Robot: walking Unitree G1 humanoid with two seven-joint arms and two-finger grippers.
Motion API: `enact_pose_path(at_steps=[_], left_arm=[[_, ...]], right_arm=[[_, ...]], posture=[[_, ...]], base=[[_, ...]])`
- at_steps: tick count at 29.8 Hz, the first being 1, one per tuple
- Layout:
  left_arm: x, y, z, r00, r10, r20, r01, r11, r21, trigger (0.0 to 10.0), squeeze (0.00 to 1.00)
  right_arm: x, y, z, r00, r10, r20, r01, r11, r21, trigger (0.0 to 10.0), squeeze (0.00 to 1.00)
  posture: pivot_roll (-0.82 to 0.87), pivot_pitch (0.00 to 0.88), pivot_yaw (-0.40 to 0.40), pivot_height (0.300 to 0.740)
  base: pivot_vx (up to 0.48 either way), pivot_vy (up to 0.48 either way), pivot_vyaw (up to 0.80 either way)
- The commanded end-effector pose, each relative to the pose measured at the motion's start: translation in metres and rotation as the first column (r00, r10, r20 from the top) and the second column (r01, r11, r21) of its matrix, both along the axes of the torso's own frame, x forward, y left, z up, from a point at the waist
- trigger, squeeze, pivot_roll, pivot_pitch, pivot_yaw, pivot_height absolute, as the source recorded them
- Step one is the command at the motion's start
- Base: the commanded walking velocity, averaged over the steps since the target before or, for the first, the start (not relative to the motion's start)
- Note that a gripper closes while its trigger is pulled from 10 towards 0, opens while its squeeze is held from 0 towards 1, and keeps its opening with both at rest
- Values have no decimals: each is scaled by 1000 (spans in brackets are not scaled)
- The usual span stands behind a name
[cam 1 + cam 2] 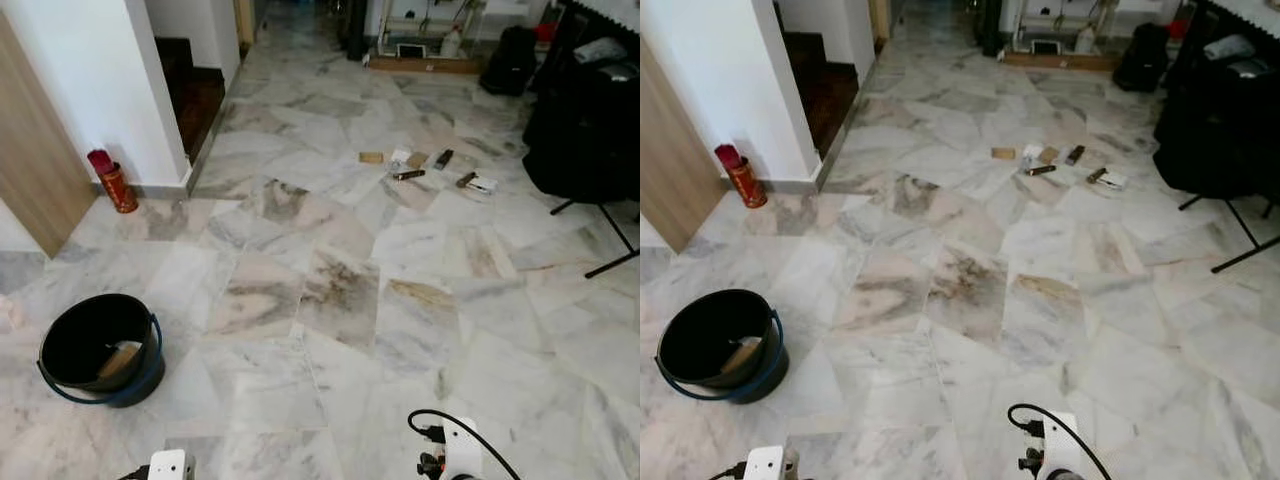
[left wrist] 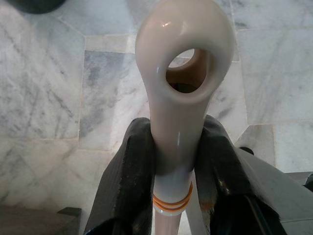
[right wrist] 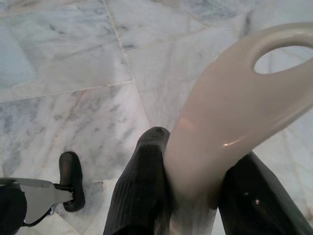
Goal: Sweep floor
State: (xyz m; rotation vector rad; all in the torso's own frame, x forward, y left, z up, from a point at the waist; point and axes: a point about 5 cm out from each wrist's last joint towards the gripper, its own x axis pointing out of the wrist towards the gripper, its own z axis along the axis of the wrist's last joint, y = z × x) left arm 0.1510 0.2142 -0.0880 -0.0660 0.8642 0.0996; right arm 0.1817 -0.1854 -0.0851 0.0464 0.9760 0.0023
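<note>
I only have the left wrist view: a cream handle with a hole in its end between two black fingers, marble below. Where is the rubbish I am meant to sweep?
Observer: The litter, small wrappers and scraps, lies well ahead on the marble floor, near a black covered stand.
Operator: Anywhere to put it?
Observer: A black bucket stands on the floor ahead to the robot's left, something tan inside.
Operator: And my other arm?
Observer: The right gripper is shut on a second cream handle, also with a hole in its end.
</note>
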Motion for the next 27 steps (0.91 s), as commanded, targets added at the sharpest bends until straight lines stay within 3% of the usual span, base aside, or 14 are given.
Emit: enact_pose_path(at_steps=[1,27], left_arm=[[-4,1,-2,1000,-5,-18,5,1000,2,10000,0],[-4,-2,-2,1000,12,-17,-12,1000,-5,10000,0]], right_arm=[[3,-1,2,1000,8,17,-8,1000,-12,10000,0],[4,-2,3,999,3,36,-3,1000,-11,10000,0]], posture=[[-19,82,-49,740],[-25,77,-57,740]], base=[[330,0,0],[334,0,0]])
